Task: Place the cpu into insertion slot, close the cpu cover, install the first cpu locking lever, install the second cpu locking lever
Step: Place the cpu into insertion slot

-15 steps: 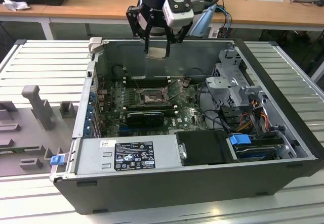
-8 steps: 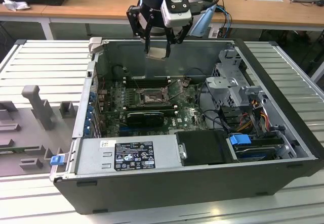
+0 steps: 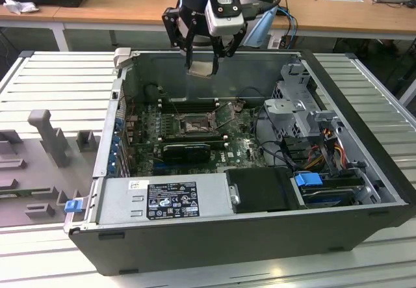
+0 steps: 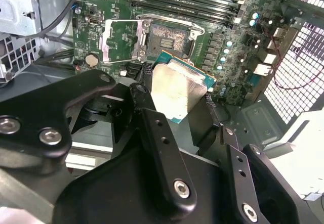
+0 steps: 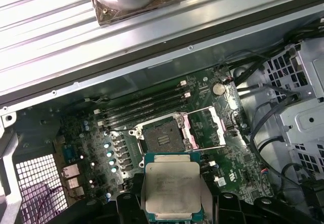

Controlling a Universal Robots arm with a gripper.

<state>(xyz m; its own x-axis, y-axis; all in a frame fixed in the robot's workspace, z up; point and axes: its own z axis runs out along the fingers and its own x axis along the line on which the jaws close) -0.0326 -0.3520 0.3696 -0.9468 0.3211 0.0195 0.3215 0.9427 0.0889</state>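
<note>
gripper pinching cpu above case, insertion slot exposed, cpu cover seemingly open

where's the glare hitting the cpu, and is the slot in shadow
Second wrist view: strong glare whitens much of the cpu; the slot beyond it is evenly lit. First wrist view: the cpu shows no hotspot; the slot is darker, without glare.

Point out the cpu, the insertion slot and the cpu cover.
cpu (image 5: 172, 186): first wrist view, middle of its silver metal top.
insertion slot (image 5: 162, 135): first wrist view, centre of its contact field.
cpu cover (image 5: 188, 133): first wrist view, bar of the open frame beside the slot.
</note>
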